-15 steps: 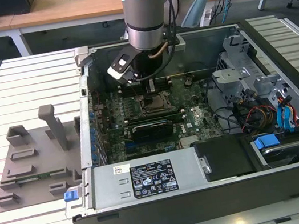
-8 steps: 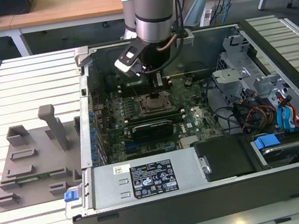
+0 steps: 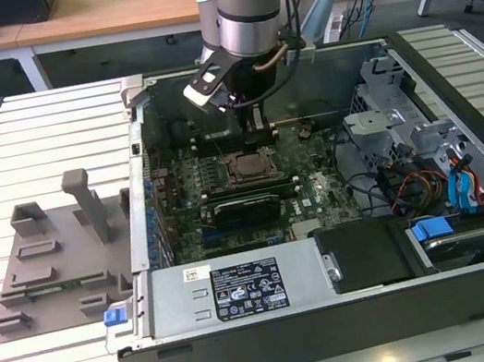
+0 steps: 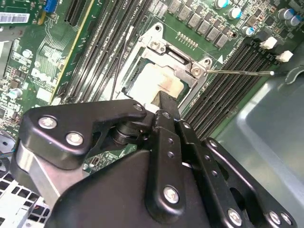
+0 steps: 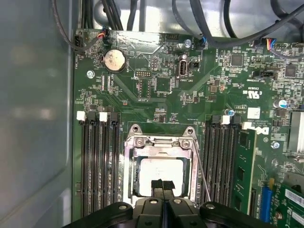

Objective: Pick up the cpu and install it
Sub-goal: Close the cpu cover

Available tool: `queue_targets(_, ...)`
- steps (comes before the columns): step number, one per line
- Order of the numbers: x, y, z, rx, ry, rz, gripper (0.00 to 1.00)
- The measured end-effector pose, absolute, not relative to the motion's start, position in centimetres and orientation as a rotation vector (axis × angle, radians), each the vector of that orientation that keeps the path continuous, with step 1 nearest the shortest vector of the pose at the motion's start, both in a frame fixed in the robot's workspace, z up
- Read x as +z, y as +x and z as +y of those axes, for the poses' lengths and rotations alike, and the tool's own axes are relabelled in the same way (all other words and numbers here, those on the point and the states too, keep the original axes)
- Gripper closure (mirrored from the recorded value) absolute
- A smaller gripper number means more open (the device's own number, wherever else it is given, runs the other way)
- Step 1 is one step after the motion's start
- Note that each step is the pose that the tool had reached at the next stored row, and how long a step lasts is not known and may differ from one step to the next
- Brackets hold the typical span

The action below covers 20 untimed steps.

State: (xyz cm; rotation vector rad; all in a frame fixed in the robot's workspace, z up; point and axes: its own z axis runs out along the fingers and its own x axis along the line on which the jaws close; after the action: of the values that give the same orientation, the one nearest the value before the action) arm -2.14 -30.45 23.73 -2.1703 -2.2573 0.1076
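The cpu [image 5: 159, 172] is a pale, shiny square lying flat inside the metal socket frame [image 5: 159, 142] on the green motherboard. In the second wrist view the cpu [image 4: 159, 81] sits just past my fingertips [image 4: 166, 105]. My gripper [image 5: 162, 186] hangs right over the chip's edge with its two black fingers pressed together and nothing visible between them. In the exterior view the gripper [image 3: 249, 112] is inside the open computer case, just above the socket [image 3: 246, 167]. I cannot tell whether the fingertips touch the chip.
A thin wire lever [image 5: 200, 166] sticks out beside the socket, with rows of black memory slots [image 5: 99, 161] on both sides. A grey plastic tray [image 3: 59, 260] lies on the slatted table at the exterior view's left. Drive cages and cables [image 3: 426, 158] fill the case's right.
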Motion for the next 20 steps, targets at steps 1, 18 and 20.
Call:
queue_targets(1, 23.8, -2.1, -30.4, 0.108, -2.17, -2.257, 0.89)
queue_targets(18, 26.5, -2.1, -30.4, 0.108, -2.17, -2.257, 0.89)
queue_targets(20, 26.5, -2.1, -30.4, 0.107, -2.17, -2.257, 0.89)
